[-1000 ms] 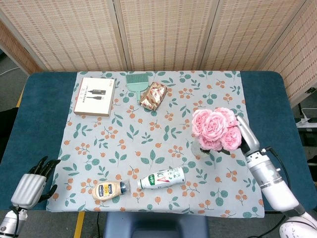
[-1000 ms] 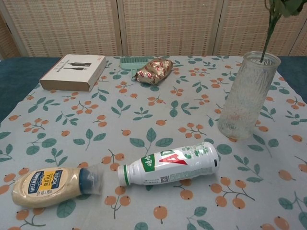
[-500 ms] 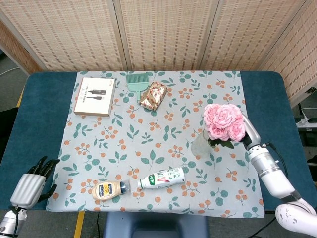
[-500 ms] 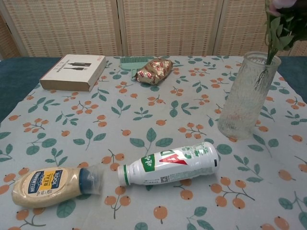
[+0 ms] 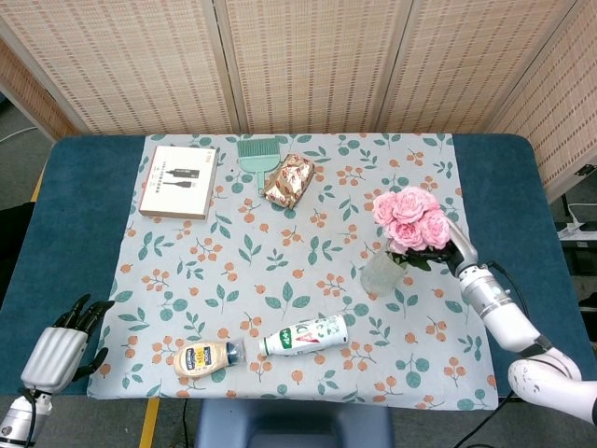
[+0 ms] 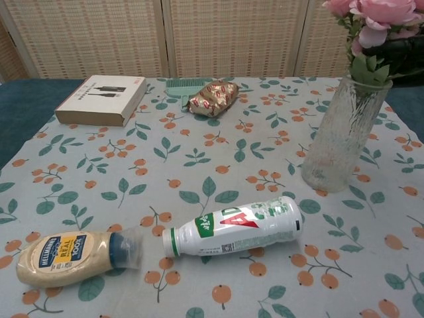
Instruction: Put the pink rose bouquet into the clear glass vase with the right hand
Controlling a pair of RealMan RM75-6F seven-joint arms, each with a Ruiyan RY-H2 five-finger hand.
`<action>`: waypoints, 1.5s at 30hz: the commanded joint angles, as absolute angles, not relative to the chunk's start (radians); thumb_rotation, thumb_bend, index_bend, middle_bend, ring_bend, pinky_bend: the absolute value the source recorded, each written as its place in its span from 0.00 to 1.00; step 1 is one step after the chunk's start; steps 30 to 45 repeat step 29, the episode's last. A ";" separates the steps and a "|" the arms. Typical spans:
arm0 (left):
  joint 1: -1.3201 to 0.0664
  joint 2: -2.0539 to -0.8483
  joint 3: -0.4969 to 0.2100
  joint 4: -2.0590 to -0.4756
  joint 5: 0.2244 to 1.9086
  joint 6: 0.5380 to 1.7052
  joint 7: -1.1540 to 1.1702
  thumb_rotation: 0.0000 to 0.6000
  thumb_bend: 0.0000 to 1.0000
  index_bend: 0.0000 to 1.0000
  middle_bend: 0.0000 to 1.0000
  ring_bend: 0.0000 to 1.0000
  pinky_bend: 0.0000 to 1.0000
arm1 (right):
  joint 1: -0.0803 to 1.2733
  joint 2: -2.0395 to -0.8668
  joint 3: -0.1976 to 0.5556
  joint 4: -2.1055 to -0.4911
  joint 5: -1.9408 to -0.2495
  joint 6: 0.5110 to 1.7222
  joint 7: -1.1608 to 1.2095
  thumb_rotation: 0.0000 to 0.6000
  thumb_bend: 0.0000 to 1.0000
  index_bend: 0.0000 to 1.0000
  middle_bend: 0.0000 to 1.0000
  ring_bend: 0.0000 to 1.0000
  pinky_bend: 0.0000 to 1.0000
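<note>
The right robot hand (image 5: 454,250) grips the pink rose bouquet (image 5: 409,218), its stems down in the clear glass vase (image 6: 340,134).

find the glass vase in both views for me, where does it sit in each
Head view: the clear glass vase sits right of centre on the floral cloth, partly under the pink roses.
Chest view: the vase stands upright at the right edge, roses at the top corner.
Shared landmark: the white bottle lying on its side, nearer the robot and left of the vase.
</note>
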State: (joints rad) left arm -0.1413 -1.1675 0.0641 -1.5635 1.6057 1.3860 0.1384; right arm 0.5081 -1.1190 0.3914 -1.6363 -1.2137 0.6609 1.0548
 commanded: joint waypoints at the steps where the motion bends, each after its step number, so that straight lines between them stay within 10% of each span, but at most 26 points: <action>1: -0.143 -1.169 0.065 -1.562 1.603 1.380 0.140 1.00 0.35 0.10 0.15 0.05 0.28 | 0.480 -1.096 0.381 -1.639 -1.320 0.693 1.128 1.00 0.04 0.16 1.00 0.84 0.98; 14: -0.143 -1.170 0.063 -1.560 1.598 1.380 0.140 1.00 0.35 0.10 0.15 0.05 0.28 | 0.349 -0.968 0.282 -1.668 -1.549 1.014 0.971 1.00 0.00 0.13 0.93 0.68 0.91; 17: -0.141 -1.170 0.057 -1.556 1.592 1.387 0.139 1.00 0.35 0.10 0.15 0.05 0.28 | 0.267 -0.898 0.193 -1.664 -1.615 1.078 0.659 1.00 0.00 0.16 0.78 0.53 0.81; 21: -0.136 -1.170 0.053 -1.554 1.582 1.393 0.137 1.00 0.35 0.10 0.14 0.05 0.28 | 0.120 -0.960 0.153 -1.700 -1.491 1.250 0.102 1.00 0.00 0.17 0.32 0.17 0.45; 26: -0.136 -1.172 0.052 -1.553 1.587 1.397 0.142 1.00 0.35 0.10 0.14 0.05 0.28 | 0.063 -1.131 0.131 -1.637 -1.522 1.442 -0.079 1.00 0.00 0.15 0.04 0.03 0.25; 45: -0.137 -1.175 0.053 -1.552 1.587 1.394 0.150 1.00 0.35 0.10 0.14 0.05 0.28 | 0.068 -1.145 0.118 -1.611 -1.537 1.443 -0.073 1.00 0.00 0.13 0.00 0.01 0.22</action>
